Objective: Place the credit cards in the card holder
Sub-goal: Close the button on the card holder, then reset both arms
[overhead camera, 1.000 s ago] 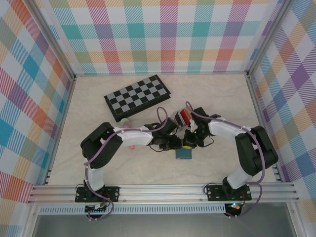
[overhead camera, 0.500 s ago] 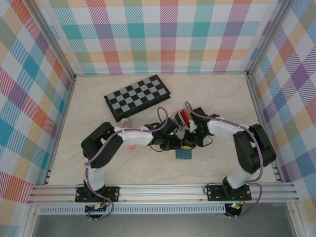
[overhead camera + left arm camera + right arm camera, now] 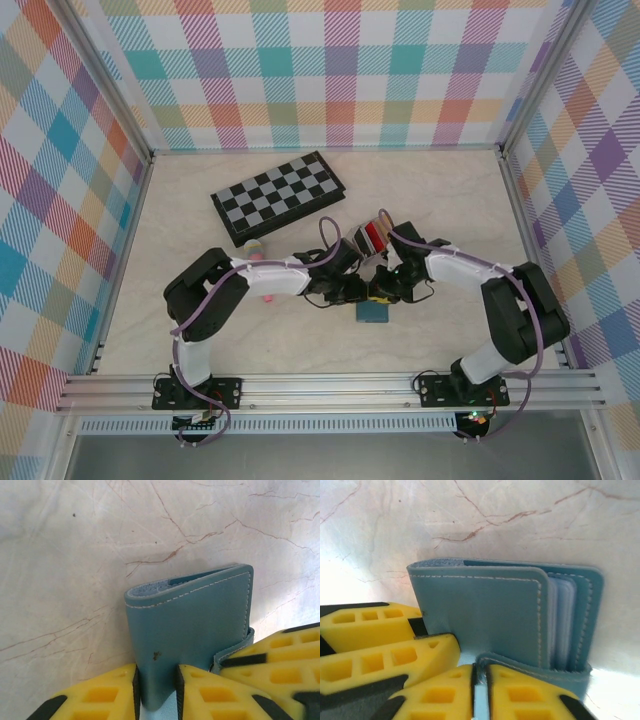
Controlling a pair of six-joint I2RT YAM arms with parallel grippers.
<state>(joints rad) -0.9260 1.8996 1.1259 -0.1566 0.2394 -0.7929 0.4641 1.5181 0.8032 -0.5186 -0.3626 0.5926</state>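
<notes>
Card holder point(image 3: 190, 615), on chessboard's point(image 3: 278, 197) near side, clamped by left gripper point(image 3: 156, 690), probably steadying it for credit cards point(image 3: 372, 237); right gripper point(image 3: 480, 690) almost closed at its flap, hold unclear.

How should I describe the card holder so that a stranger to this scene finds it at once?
Find the chessboard at the back of the table and come toward the near edge, to where the left pincer and right pincer meet. The card holder sits there: small, square, teal-blue with pale stitching, unlike the red and black cards farther back.
</notes>
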